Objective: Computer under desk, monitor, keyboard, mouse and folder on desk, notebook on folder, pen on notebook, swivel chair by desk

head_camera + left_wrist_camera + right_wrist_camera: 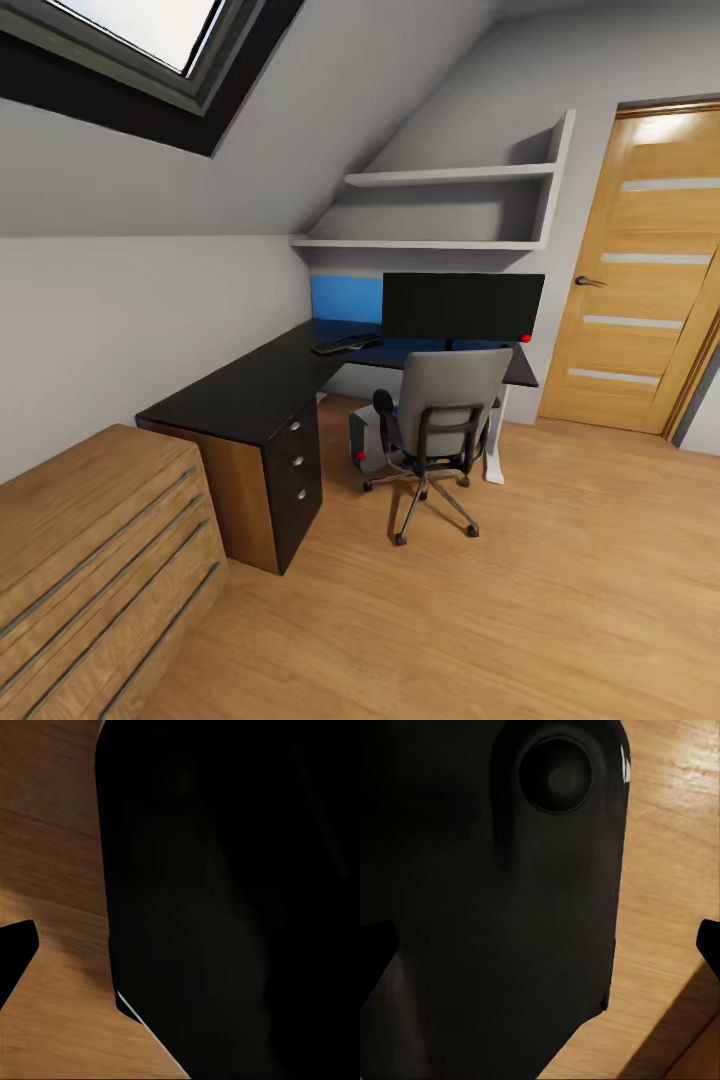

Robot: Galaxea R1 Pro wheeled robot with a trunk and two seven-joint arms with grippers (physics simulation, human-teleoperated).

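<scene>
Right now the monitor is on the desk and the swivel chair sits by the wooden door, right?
Not quite. The monitor is on the desk, but the head view shows the swivel chair pulled up at the desk, not by the door.

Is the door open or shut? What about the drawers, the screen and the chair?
Door: shut.
Desk drawers: all shut.
Monitor: on the desk, screen dark.
Chair: upright, pulled up to the desk.
Computer: on the floor under the desk.
</scene>
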